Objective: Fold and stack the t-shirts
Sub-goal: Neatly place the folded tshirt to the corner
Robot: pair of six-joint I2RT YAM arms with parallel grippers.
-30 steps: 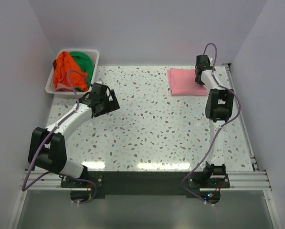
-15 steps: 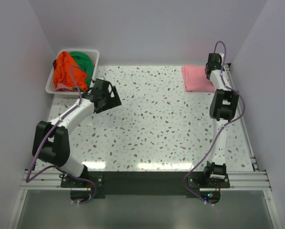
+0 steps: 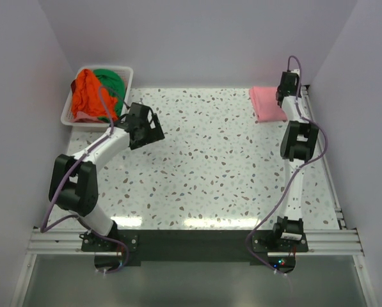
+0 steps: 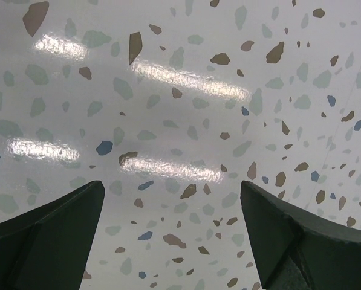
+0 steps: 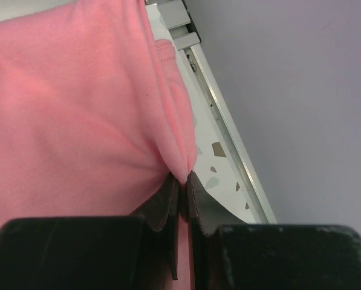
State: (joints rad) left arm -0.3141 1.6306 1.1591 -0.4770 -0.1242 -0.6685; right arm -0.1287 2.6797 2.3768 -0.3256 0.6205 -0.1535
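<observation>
The right gripper (image 5: 183, 180) has its jaws clamped on the pink t-shirt (image 5: 71, 109), which the frame cuts off. The left gripper (image 4: 172, 188) holds its jaws apart.

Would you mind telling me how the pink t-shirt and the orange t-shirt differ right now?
The pink t-shirt lies folded flat on the table, far right; the orange t-shirt sits crumpled in the basket at far left. The right gripper is shut on the pink one's edge; no gripper touches the orange one. Both are plain, solid-coloured.
</observation>
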